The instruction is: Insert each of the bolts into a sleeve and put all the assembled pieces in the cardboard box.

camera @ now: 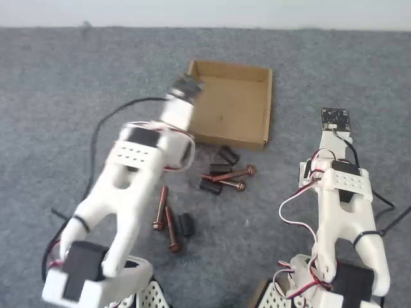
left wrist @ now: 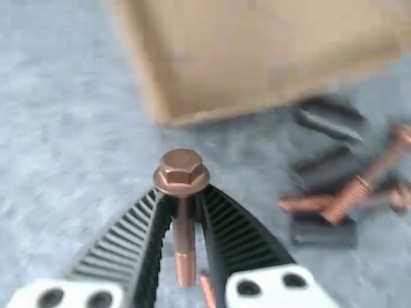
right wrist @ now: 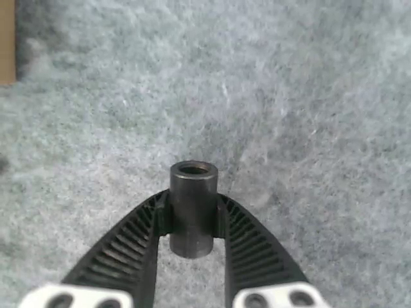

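A bolt (left wrist: 182,174) is held clamped between the fingers (left wrist: 138,240) of the left gripper (left wrist: 182,197) near the cardboard box (left wrist: 257,58), and a sleeve (right wrist: 193,192) is clamped likewise in the right gripper (right wrist: 192,208) above the tabletop (right wrist: 302,96).

Box: brown open cardboard box (camera: 228,136) at far centre of grey carpeted table (camera: 64,96).
Before box: copper metal bolts (camera: 234,173) among black cylindrical sleeves (camera: 229,154).
Nearer, leftward: two more bolts (camera: 160,208), one sleeve (camera: 185,224) at their right.

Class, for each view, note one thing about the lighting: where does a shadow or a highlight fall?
High view: soft, even light; faint shade along the near wall of the cardboard box. Left wrist view: a highlight on the bolt in the left end effector. Right wrist view: the sleeve has a lit rim, dark bore.
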Tool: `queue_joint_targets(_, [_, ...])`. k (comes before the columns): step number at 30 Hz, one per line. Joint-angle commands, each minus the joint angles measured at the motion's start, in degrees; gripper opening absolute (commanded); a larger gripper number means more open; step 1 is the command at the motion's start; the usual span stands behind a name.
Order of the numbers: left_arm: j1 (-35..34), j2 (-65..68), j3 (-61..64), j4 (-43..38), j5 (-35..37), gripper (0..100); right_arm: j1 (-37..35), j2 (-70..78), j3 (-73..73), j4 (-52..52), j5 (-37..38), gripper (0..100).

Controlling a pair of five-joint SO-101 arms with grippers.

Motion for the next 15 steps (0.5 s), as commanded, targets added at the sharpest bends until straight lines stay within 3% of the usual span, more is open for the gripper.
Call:
queue_joint_targets(1, [-5.7, -4.1, -0.6, -2.1, 5.0, 1, -0.7, -3.0, -0.4, -1.1, -0.3, 0.8])
queue_joint_targets(7, [-12.7, -4.1, 0.8, -4.2, 11.3, 1, -0.8, -3.0, -0.3, -3.4, -0.5, 0.8])
queue_joint_targets(15, [-18.5, -4.2, 10.2, -21.3, 12.4, 1, -8.0, -3.7, -2.4, -5.1, 0.0, 0.9])
